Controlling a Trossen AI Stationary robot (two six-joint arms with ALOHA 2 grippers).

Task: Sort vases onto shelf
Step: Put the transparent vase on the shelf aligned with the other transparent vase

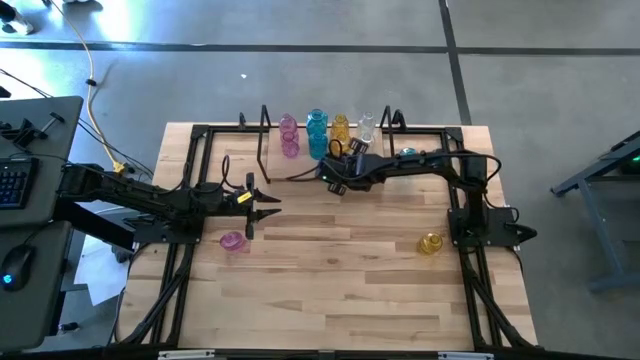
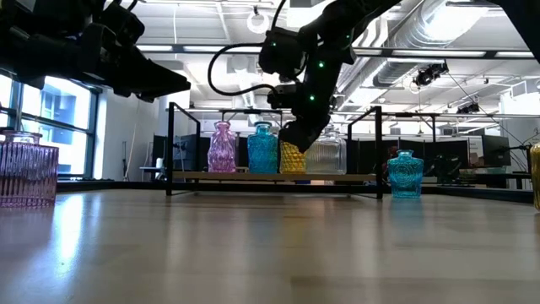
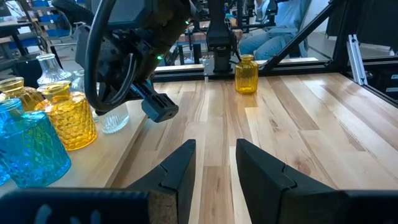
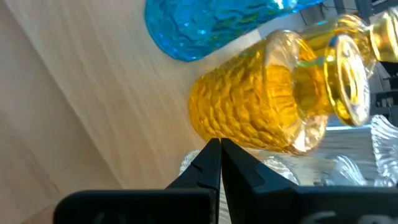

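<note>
The black shelf (image 2: 270, 176) stands at the table's far edge. On it are pink (image 2: 222, 148), teal (image 2: 262, 150), yellow (image 4: 249, 106) and clear (image 2: 325, 156) vases. My right gripper (image 4: 219, 149) is shut with nothing between its fingers. It slants down in front of the shelf, its tips right by the yellow vase's body. My left gripper (image 3: 216, 158) waits open above the table's left side. A pink vase (image 1: 232, 241), a yellow vase (image 1: 431, 243) and a teal vase (image 1: 407, 152) stand on the tabletop on their bases. My right gripper has its shut fingertips (image 4: 211, 155) close against the lower body of the yellow vase (image 4: 230, 134), coming slantwise from above on the near side. I cannot tell whether they touch it. The vase stands upright on the shelf.
The black rail frame (image 1: 200, 130) edges the table on both sides, and both arm bases sit on it. The wooden top (image 1: 340, 290) stretches toward the near edge. A desk with a keyboard (image 1: 15, 185) stands beyond the left edge.
</note>
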